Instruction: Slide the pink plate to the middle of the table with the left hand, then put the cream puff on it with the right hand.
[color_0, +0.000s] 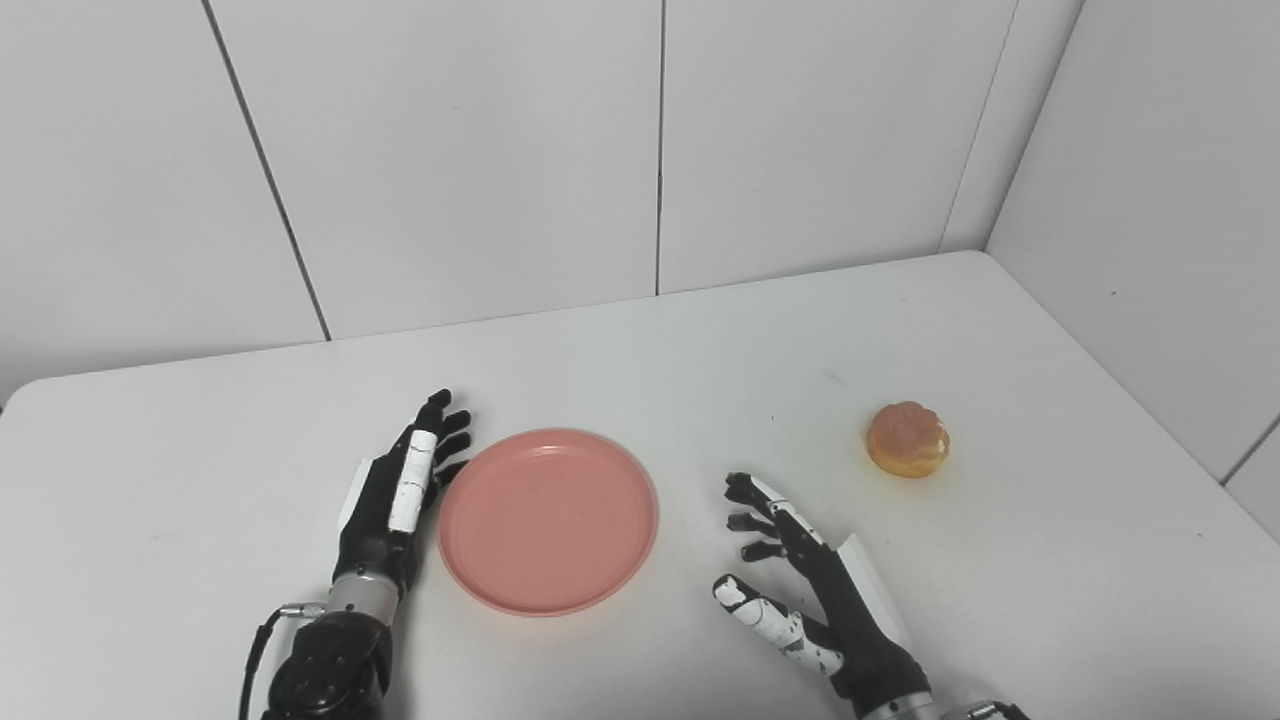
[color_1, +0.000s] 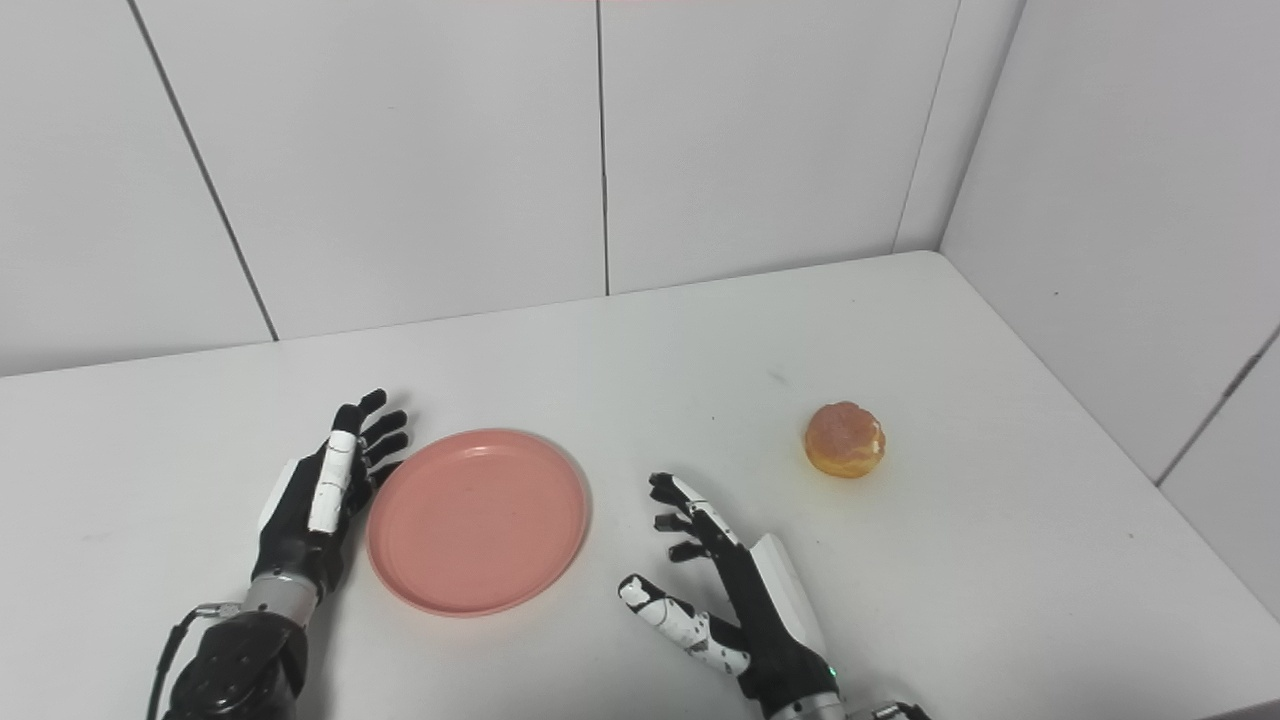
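White table (color_0: 700, 350) with rounded corners, pale panelled walls (color_0: 450, 150) with dark seams, even light

Both forearms cut off at bottom edge; left hand (color_0: 392, 500) contact with pink plate (color_0: 548, 520) rim unclear.

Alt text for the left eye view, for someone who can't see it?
An empty pink plate lies on a white table between two open robot hands, left hand beside its rim, right hand nearer a cream puff.
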